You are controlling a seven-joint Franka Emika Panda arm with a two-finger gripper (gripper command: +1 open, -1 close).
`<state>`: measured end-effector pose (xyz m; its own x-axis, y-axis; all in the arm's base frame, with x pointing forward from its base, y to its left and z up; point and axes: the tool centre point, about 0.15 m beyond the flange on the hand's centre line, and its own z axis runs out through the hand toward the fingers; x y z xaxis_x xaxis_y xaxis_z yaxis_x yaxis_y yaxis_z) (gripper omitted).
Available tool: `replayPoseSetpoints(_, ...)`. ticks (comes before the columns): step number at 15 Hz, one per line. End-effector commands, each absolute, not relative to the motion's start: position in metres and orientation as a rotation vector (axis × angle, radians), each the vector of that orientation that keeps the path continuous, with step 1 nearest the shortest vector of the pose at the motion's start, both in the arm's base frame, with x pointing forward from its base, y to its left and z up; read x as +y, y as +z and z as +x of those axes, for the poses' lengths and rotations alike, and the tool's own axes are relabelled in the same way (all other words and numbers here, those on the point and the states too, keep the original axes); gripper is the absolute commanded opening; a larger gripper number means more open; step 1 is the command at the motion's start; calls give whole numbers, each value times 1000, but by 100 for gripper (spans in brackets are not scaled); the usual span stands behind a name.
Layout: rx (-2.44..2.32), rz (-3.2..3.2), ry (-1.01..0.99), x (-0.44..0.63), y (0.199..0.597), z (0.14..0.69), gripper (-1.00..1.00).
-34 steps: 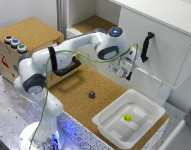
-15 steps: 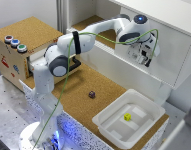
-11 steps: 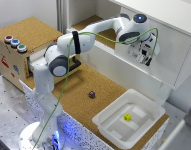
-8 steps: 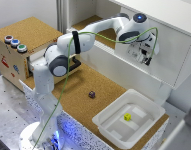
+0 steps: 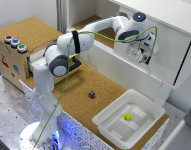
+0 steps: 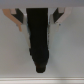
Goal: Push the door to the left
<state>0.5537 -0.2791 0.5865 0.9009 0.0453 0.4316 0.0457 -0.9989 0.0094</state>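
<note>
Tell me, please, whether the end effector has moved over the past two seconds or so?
Yes. The end effector has shifted toward the exterior view's right along the door, farther from the wooden box, and is now at the black handle.

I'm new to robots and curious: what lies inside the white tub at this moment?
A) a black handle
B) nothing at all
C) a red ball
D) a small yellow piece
D: the exterior view shows a small yellow piece lying on the floor of the white tub.

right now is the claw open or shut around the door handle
Shut. In the wrist view the claw has one finger on each side of the black bar handle, against the white door.
</note>
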Motion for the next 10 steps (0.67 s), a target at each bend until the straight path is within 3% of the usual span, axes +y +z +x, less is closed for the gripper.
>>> replayPoseSetpoints(1,18,-3085,-763,-219,559,555,-100)
replayPoseSetpoints(10,2,-3173,-770,-94,577,544,-100)
